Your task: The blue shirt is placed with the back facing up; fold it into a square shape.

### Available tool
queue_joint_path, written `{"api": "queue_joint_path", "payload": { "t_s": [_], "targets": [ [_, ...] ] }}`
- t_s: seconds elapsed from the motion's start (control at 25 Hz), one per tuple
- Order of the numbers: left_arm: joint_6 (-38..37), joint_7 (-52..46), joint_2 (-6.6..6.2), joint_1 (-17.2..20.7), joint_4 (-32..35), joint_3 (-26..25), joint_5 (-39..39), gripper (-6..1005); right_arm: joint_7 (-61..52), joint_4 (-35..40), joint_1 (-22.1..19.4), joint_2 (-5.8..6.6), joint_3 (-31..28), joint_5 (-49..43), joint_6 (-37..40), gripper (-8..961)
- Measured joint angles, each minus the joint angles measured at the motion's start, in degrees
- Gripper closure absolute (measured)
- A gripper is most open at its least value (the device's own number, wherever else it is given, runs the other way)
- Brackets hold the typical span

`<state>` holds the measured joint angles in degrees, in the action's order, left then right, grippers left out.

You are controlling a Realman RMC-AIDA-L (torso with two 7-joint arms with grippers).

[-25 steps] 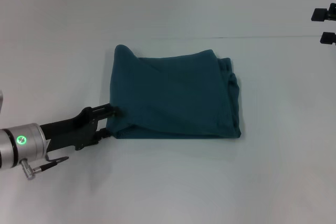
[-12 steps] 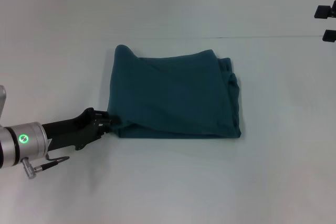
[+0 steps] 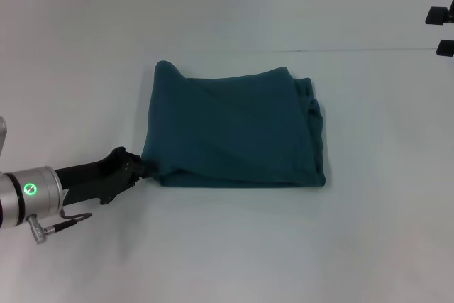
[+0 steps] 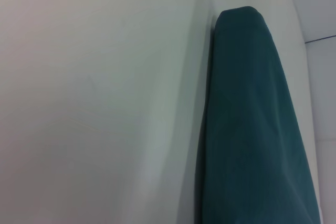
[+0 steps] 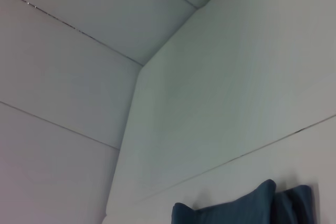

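White tabletop (image 3: 234, 246), soft teal-blue knit shirt (image 3: 237, 133) folded nearly square. Left gripper (image 3: 145, 168) pinching the near-left corner — tug gently, square that edge. Right gripper (image 3: 441, 31) parked far right, open and empty.

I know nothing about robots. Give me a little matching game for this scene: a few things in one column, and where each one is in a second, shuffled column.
Things:
1. blue shirt
2. left tool
3. right tool
4. table

Places:
A. high at the far right edge of the head view, away from the cloth
B. at the shirt's near left corner
C. lying folded in the middle of the table
D. pale surface under everything

Pairs: 1-C, 2-B, 3-A, 4-D
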<state>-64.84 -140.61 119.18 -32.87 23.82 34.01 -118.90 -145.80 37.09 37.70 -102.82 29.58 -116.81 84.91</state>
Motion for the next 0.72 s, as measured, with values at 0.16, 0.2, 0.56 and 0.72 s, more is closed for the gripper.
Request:
{"api": "queue_joint_path", "payload": {
  "t_s": [0.16,0.2,0.56,0.72],
  "targets": [
    [-0.8,0.3,0.01,0.5,0.4,0.1,-0.3,968,-0.2,0.0,0.0,0.00,0.0,0.0,0.0,93],
    [-1.3,0.3,0.01,0.7,0.7,0.1,-0.6,968,-0.2,0.0,0.0,0.00,0.0,0.0,0.0,93],
    [-8.4,0.1,-0.16,4.4,5.1,0.0,-2.3,967,-0.2,-0.3,-0.1,-0.08,-0.1,0.0,0.1,93],
    [-10.7,-0.1,-0.27,5.6,6.5,-0.1,-3.1,968,-0.1,-0.4,-0.1,-0.18,-0.3,0.1,0.1,93]
  ]
}}
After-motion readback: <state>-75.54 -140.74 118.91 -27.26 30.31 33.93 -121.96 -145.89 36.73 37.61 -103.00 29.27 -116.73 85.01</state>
